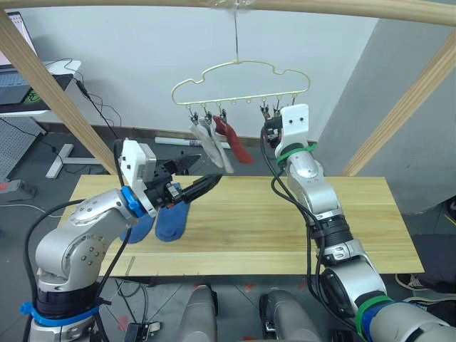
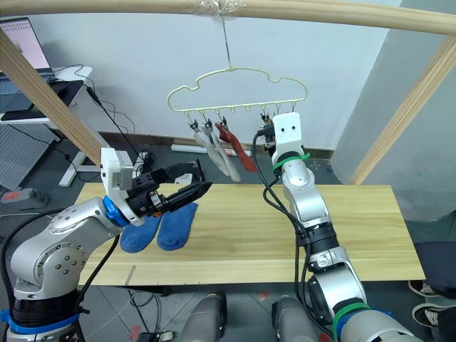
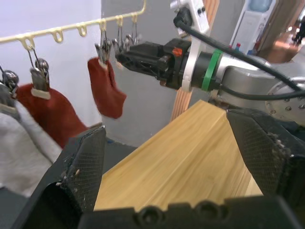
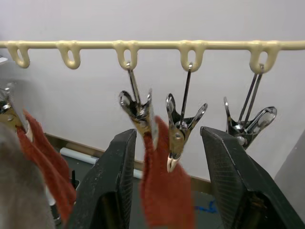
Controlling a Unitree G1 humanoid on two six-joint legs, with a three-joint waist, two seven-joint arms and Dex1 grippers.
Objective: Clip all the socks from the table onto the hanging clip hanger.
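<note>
- Light wood table under a wooden frame; desk with laptop at rear left, grey floor.
- Left gripper wide open, empty, above the two blue socks lying side by side on the table's left end.
- Right gripper raised at the clip hanger, fingers apart around a rust-red sock hanging from a clip.
- Hung: two grey socks, two rust-red. Six clips.
</note>
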